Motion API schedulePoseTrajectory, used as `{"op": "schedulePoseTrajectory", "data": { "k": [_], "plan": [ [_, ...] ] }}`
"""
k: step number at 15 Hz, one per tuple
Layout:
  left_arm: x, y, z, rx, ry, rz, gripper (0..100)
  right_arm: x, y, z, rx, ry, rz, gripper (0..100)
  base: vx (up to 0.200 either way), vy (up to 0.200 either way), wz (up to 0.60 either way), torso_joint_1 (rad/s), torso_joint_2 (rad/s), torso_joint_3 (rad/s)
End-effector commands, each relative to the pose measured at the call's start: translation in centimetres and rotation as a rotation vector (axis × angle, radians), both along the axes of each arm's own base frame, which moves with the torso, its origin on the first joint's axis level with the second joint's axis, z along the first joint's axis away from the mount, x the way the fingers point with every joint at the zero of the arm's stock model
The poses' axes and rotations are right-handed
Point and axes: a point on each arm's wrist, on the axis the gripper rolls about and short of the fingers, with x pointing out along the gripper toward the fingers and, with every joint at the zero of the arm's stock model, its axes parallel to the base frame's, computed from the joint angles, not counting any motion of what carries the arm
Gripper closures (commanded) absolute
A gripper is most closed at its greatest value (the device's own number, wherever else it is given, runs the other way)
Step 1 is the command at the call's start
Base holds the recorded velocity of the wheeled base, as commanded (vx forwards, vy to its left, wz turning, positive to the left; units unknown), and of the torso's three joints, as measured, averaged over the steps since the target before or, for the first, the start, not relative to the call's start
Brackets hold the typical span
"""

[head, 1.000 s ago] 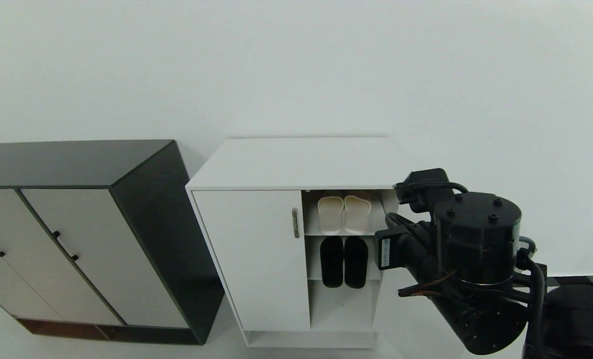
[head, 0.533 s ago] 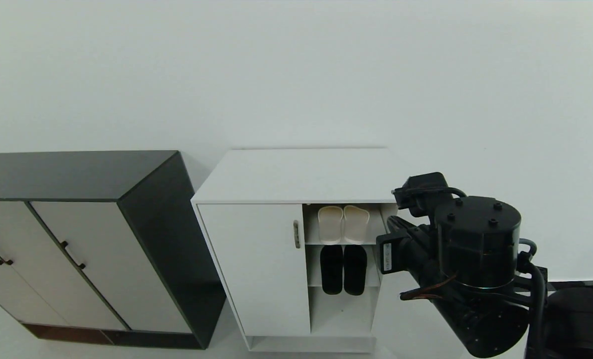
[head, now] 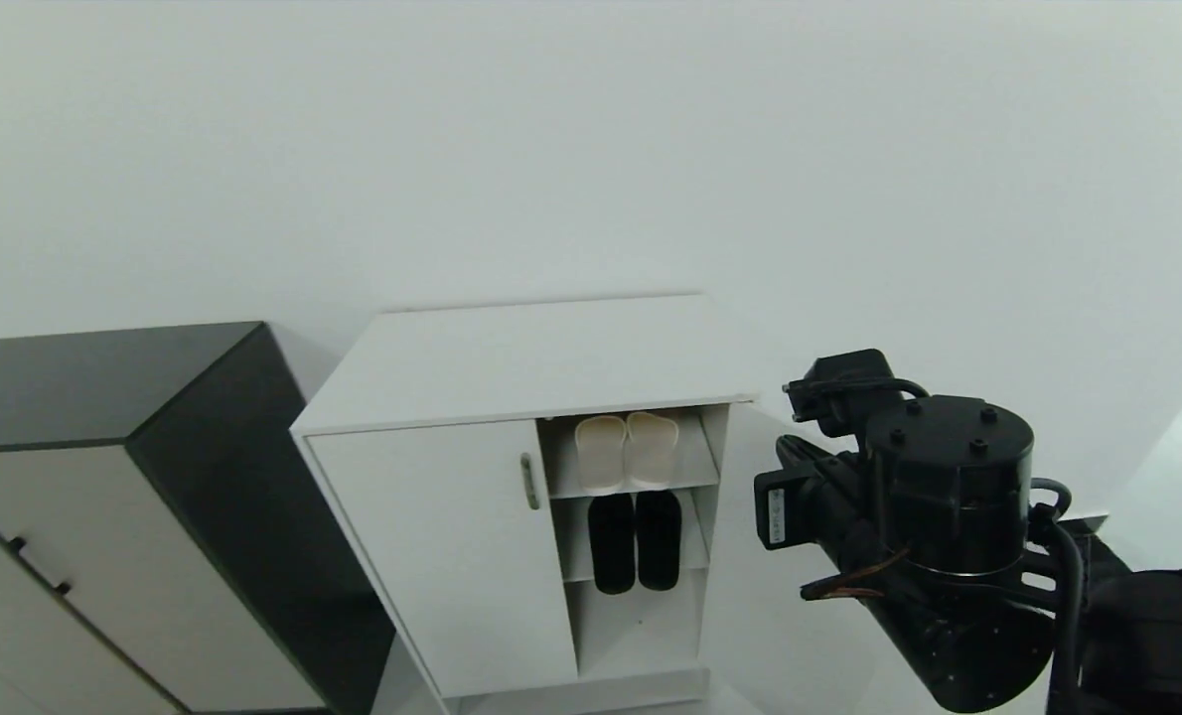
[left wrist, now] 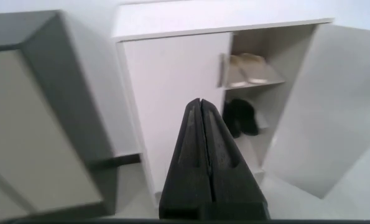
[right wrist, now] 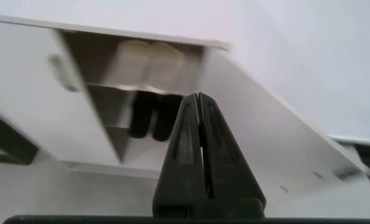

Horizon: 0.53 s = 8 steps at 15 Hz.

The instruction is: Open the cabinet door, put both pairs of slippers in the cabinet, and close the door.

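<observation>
- Plain pale wall (head: 591, 149) backs a boxy white cabinet (head: 512, 362); smooth cream slippers (head: 626, 452) sit on its top shelf, matte black slippers (head: 636, 541) on the shelf below.
- Left wrist: tapered black left claw (left wrist: 201, 104) pressed together, flat door (left wrist: 334, 112) swung open.
- Right wrist: right claw (right wrist: 200, 99) likewise pressed together.

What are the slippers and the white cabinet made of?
White slippers: probably soft foam or rubber. They look thick, matte and moulded in one piece.
Black slippers: likely the same, also matte.
Cabinet: seems to be smooth white-coated board, with flat panels and thin edges.
</observation>
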Motion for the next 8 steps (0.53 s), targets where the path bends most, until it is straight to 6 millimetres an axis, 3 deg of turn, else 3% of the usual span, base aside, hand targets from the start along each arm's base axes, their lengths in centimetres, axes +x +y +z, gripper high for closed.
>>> {"op": "schedulePoseTrajectory", "data": {
  "k": [1, 2, 8],
  "plan": [
    [0.0, 0.0, 0.0, 0.0, 0.0, 0.0, 100, -0.03, 0.08, 0.0, 0.002, -0.001, 0.003, 100, 0.0, 0.0, -0.6, 0.007, 0.0, -0.007],
    [0.0, 0.0, 0.0, -0.001, 0.0, 0.0, 100, 0.01, 0.05, 0.0, 0.004, -0.001, 0.003, 100, 0.0, 0.0, -0.6, 0.007, 0.0, -0.002],
    [0.0, 0.0, 0.0, 0.0, 0.0, 0.0, 100, 0.73, -0.42, 0.17, 0.023, -0.014, -0.011, 100, 0.0, 0.0, 0.0, 0.0, 0.0, 0.0]
  ]
}}
